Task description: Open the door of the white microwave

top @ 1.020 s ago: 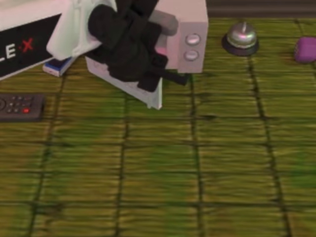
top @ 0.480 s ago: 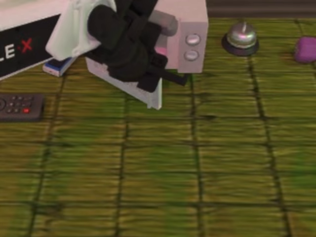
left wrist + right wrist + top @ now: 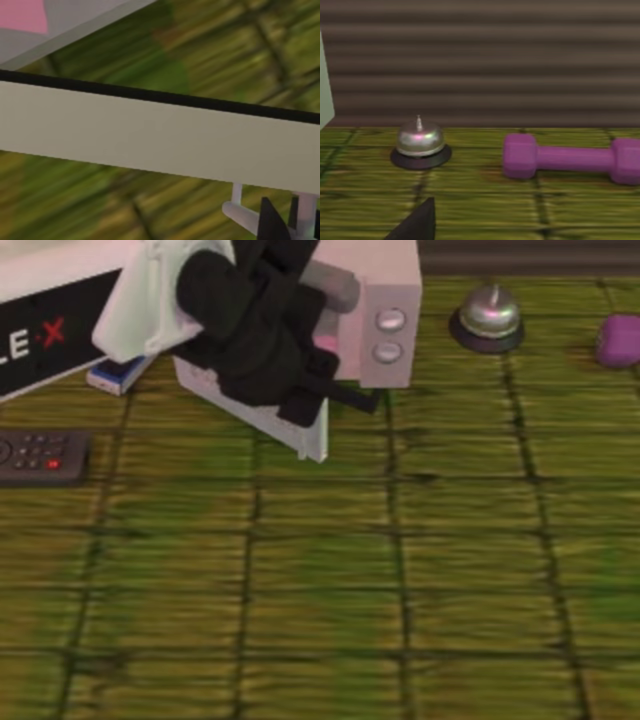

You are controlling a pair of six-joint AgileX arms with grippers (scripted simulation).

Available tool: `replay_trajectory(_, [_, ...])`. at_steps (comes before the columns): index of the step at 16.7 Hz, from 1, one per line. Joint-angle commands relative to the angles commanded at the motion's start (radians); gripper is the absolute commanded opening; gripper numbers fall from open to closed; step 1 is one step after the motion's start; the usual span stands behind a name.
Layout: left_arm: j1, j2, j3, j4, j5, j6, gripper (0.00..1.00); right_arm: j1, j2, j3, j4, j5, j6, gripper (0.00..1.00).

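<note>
The microwave (image 3: 385, 300) sits at the far edge of the table, left of centre, with its two knobs facing the near side. Its door (image 3: 262, 420) is already swung out, the free edge reaching toward the near side and the pink cavity showing behind it. My left arm reaches over the door from the left, and its gripper (image 3: 340, 392) lies at the door's outer end, close to the knob panel. From above, the arm's dark bulk hides the fingers, and the left wrist view shows only the door's pale edge with a thin handle bar and one dark fingertip (image 3: 272, 225) beside it, so I cannot tell how wide the fingers stand or whether they grip anything. The door looks like a stiff, light panel that turns on a hinge (it should swing in an arc rather than slide). The slim handle near the free edge seems the best place to take hold, since it is far from the hinge. The smooth surface could slip under a loose grip. My right arm is parked off to the right, its wrist camera looking at a bell (image 3: 420, 140) and a purple dumbbell (image 3: 572, 159).
</note>
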Motion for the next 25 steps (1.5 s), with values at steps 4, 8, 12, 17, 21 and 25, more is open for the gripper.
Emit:
replay_trajectory(4, [0.0,0.0,0.0,0.0,0.0,0.0,0.0,0.0,0.0,0.0,0.0,0.0,0.0,1.0])
replay_trajectory(8, [-0.006,-0.001,0.002,0.0,0.007,-0.004,0.0,0.0,0.0,0.0,0.0,0.0,0.0,1.0])
replay_trajectory(12, [0.011,-0.028,-0.031,0.007,0.033,0.048,0.0,0.0,0.0,0.0,0.0,0.0,0.0,1.0])
replay_trajectory(17, [0.037,-0.064,-0.078,0.015,0.069,0.118,0.0,0.0,0.0,0.0,0.0,0.0,0.0,1.0])
replay_trajectory(21, [0.037,-0.064,-0.078,0.015,0.069,0.118,0.0,0.0,0.0,0.0,0.0,0.0,0.0,1.0])
replay_trajectory(25, [0.037,-0.064,-0.078,0.015,0.069,0.118,0.0,0.0,0.0,0.0,0.0,0.0,0.0,1.0])
